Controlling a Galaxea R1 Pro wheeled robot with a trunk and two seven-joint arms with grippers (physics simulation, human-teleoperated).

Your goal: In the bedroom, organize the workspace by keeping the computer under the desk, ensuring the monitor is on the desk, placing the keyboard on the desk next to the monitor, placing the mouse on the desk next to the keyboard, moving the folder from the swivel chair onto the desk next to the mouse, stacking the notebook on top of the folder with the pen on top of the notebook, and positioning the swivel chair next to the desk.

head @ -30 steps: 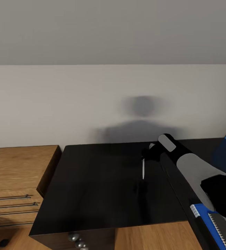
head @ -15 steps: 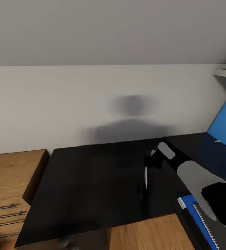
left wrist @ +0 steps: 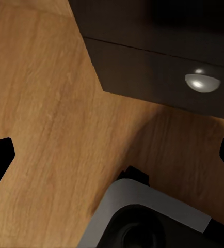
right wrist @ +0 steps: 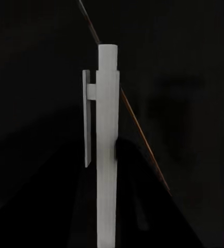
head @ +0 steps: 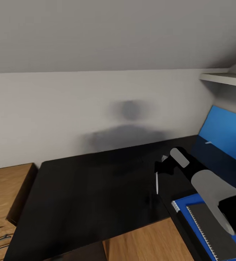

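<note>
Black desk (head: 89, 195) | pen (head: 157, 183) upright in right claw (head: 161, 170)

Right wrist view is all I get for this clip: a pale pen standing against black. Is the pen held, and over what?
Observer: Held. In the head view the right gripper has the pen hanging straight down over the black desk.
Operator: Is the stack ready for it?
Observer: The notebook already lies on the folder, at the desk's near edge beside the right arm.
Operator: And the left arm?
Observer: The left gripper is open and holds nothing, facing the wood floor.
</note>
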